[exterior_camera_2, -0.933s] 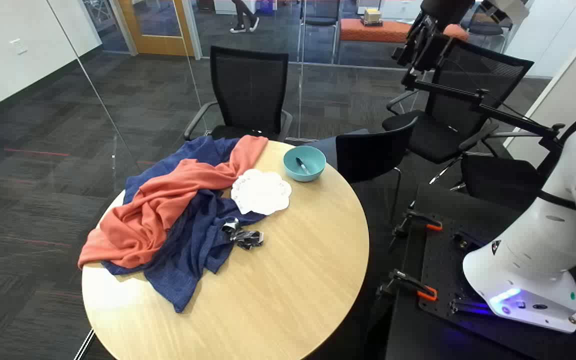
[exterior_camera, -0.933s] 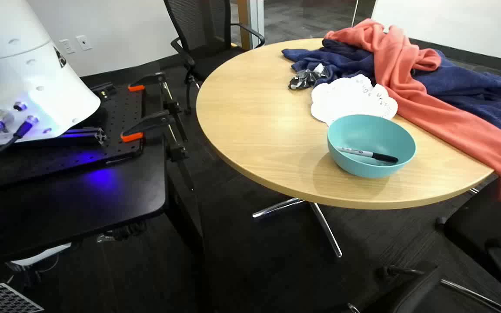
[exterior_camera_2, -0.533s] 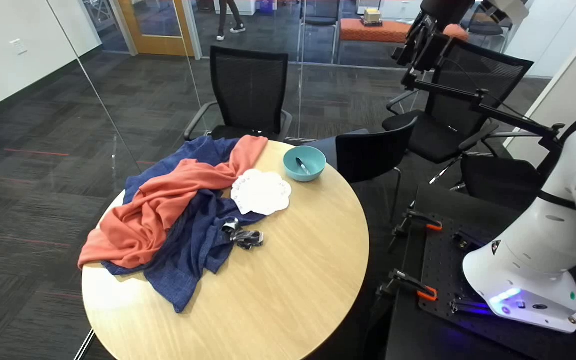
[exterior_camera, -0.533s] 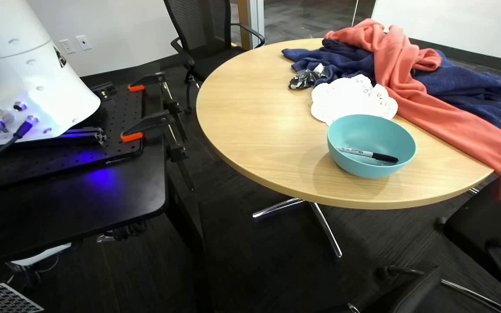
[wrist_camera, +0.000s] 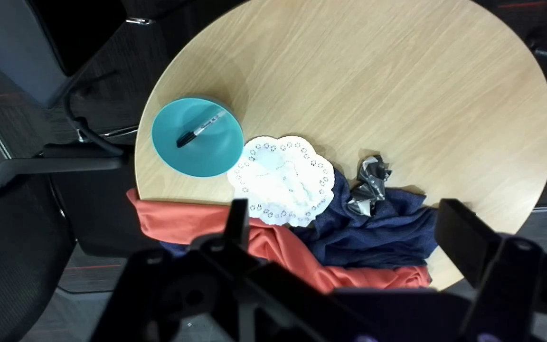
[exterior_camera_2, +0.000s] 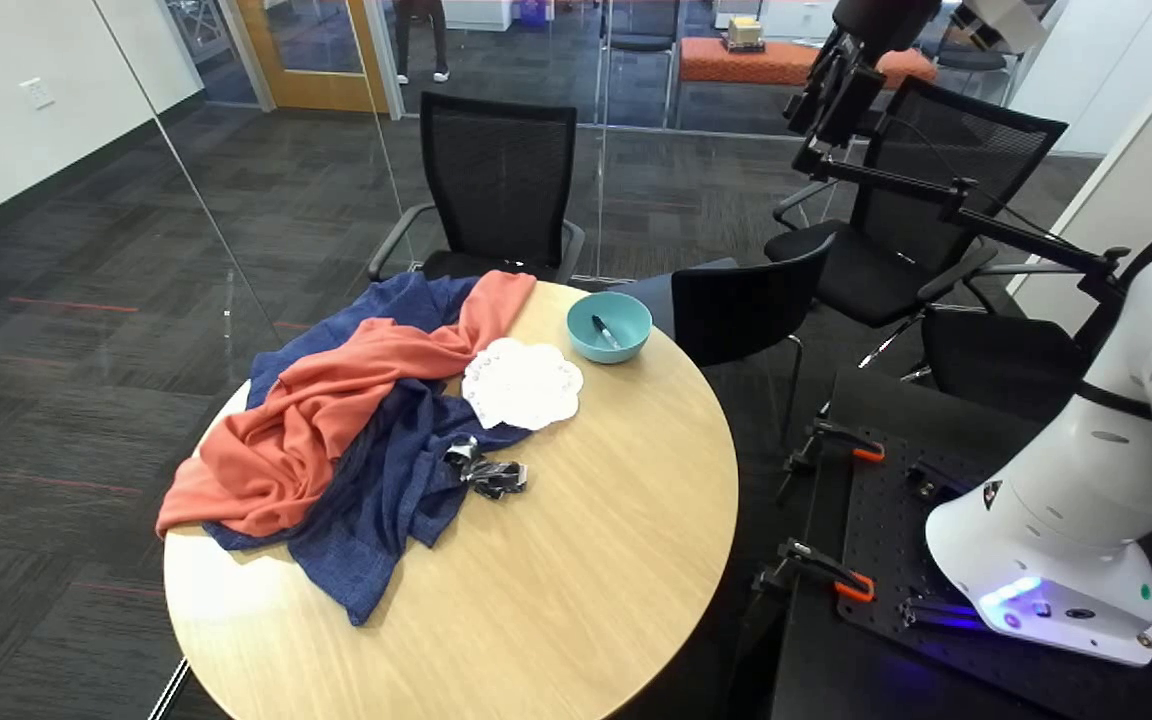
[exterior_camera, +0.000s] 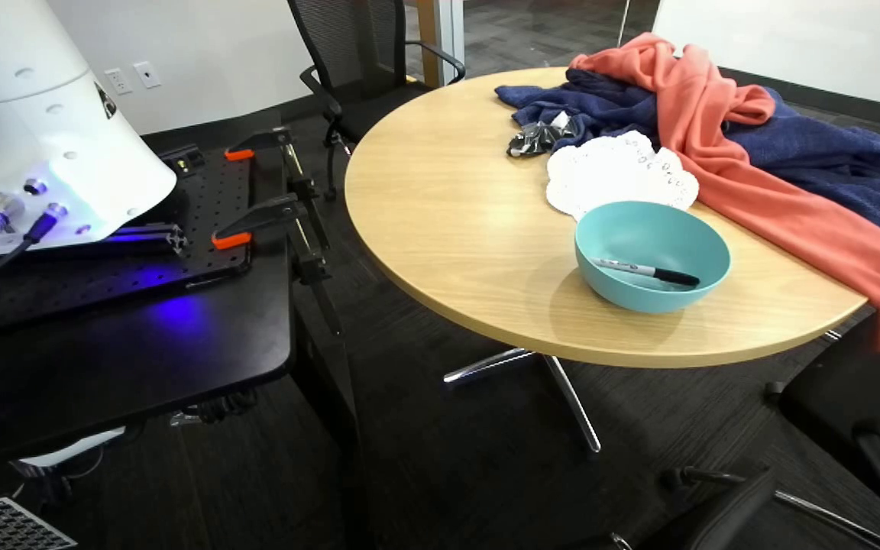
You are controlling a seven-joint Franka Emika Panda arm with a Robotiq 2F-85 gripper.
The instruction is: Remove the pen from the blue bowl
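Note:
The pen [exterior_camera: 645, 271] has a white barrel and a black cap. It lies tilted inside the blue bowl [exterior_camera: 623, 296], which stands near the round table's edge. Both exterior views show the pen [exterior_camera_2: 606, 332] and the bowl [exterior_camera_2: 608, 356]. In the wrist view the bowl [wrist_camera: 207, 161] is at upper left, with the pen [wrist_camera: 201, 129] in it. My gripper [wrist_camera: 344, 209] is open and empty, its fingers spread wide, high above the table and away from the bowl. In an exterior view the gripper [exterior_camera_2: 819, 115] hangs at the upper right; it is out of the opposite exterior view.
A white doily [wrist_camera: 283, 180] lies beside the bowl. A dark crinkled wrapper [wrist_camera: 372, 183], a navy cloth [wrist_camera: 373, 237] and a coral cloth [wrist_camera: 183, 221] lie on the round wooden table [wrist_camera: 397, 85]. Chairs [exterior_camera_2: 751, 305] stand around it. Clamps [exterior_camera_2: 826, 570] stick out from the black desk.
My gripper has shifted slightly to the left in an exterior view. A person in the background has walked left. The pen and bowl have not moved.

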